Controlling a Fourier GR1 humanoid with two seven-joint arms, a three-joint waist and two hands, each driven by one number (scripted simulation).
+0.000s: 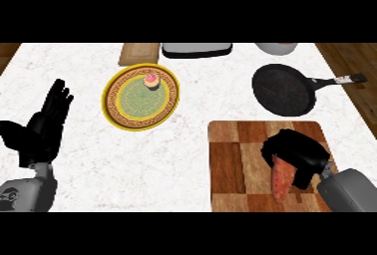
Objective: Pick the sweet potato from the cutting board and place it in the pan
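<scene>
An orange-pink sweet potato lies on the wooden cutting board at the lower right. My right hand sits over its upper end, fingers curled round it and hiding that end. The black pan stands beyond the board at the upper right, its handle pointing right, nothing in it. At the left edge my left hand rests open with fingers up.
A yellow-rimmed green plate with a small cupcake lies left of the pan. Along the back edge stand a wooden block, a grey-and-black appliance and a white bowl.
</scene>
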